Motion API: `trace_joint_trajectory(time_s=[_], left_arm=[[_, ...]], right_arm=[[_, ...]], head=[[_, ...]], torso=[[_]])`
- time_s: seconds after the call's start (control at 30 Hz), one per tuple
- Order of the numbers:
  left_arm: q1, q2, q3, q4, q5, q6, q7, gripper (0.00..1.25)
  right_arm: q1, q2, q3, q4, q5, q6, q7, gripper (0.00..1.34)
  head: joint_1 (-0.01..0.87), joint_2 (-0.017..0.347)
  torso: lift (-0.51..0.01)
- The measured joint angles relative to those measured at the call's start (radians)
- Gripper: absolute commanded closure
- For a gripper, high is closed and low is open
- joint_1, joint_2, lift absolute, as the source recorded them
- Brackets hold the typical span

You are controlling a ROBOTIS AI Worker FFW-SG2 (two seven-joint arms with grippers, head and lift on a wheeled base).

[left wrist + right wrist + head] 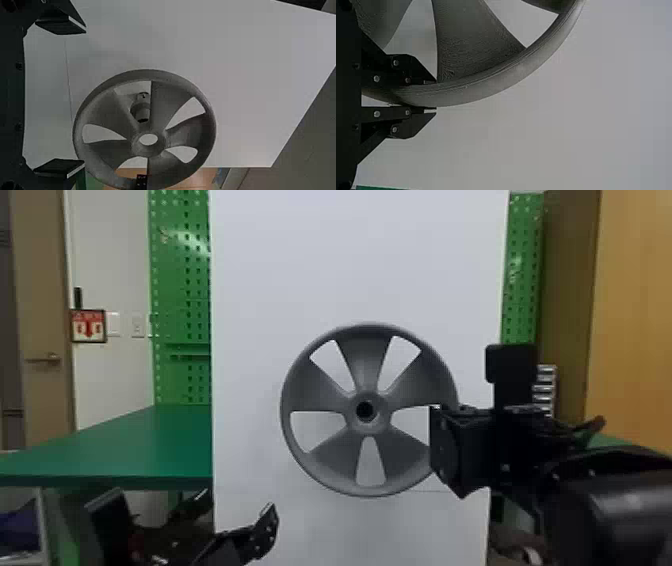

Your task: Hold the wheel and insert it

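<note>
A gray five-spoked wheel (365, 365) stands upright before a tall white panel (300, 265), its round hub (382, 417) facing us in the head view, the hole at its center dark. We find it held at the rim, on the robot's right side, by the right gripper (440, 442). In the right wrist view we see how: the two black fingers of the right gripper (436, 96) are clamped on the rim, one on its inner side and one on its outer side. From the left wrist view we look at the wheel on a slant and spot a gray peg (141, 112) on the panel, visible through a gap between two spokes, beside the hub's opening. Whether the peg touches the wheel, we cannot tell.

Below the wheel and toward the robot's left, we see the left gripper (190, 505) low in the head view, its fingers wide apart with open space between them, well apart from the rim.

Farther out, we note a green table (135, 445) left of the panel, green pegboard (180, 290) behind it, a red-and-white sign (89, 326) on the wall beside a door (42, 290), and a wood-toned surface (635, 315) at far right.
</note>
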Motion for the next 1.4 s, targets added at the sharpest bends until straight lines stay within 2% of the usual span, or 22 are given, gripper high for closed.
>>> trace_joint_trajectory(time_s=[1.4], left_arm=[[-0.001, 0.000, -0.003, 0.005, 0.000, -0.001, 0.000, 0.10]], right_arm=[[-0.058, 0.004, 0.002, 0.155, 0.007, -0.062, 0.000, 1.13]], head=[[0.097, 0.015]], torso=[[-0.442]])
